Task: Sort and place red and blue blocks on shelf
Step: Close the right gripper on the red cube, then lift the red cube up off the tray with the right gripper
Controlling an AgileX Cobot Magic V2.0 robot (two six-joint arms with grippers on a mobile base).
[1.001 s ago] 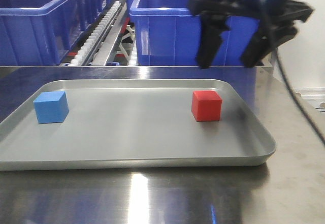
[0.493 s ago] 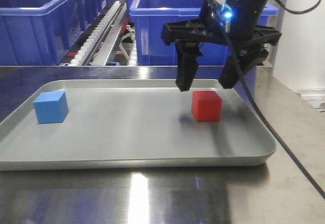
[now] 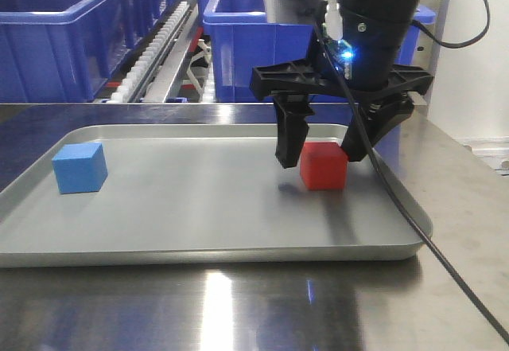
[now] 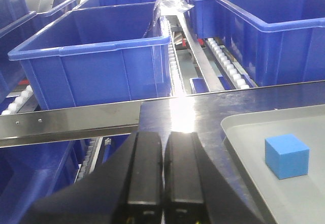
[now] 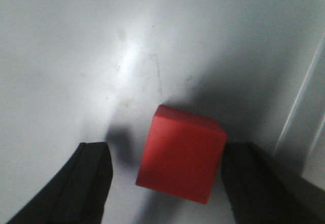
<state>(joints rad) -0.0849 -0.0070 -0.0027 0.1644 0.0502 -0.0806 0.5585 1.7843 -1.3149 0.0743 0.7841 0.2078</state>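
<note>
The red block [image 3: 324, 165] sits on the right part of a shallow grey tray [image 3: 199, 208]. The blue block [image 3: 79, 168] rests at the tray's left end. My right gripper [image 3: 320, 156] is open and low over the tray, one finger on each side of the red block [image 5: 183, 155]. In the right wrist view the right gripper [image 5: 170, 150] shows a gap to the block on the left and a narrow one on the right. My left gripper [image 4: 163, 137] is shut on nothing, left of the tray [image 4: 244, 132] and the blue block [image 4: 287, 155]. The shelf [image 4: 71, 122] stands behind.
Large blue bins [image 3: 270, 40] sit on the shelf's white roller rails [image 3: 151, 56], close behind the tray. The tray lies on a shiny steel table [image 3: 238, 303]. A black cable [image 3: 413, 224] trails from the right arm across the tray's right rim.
The right gripper has come down and slightly left from above the tray's right part to straddle the red block. Both blocks have stayed where they were.
</note>
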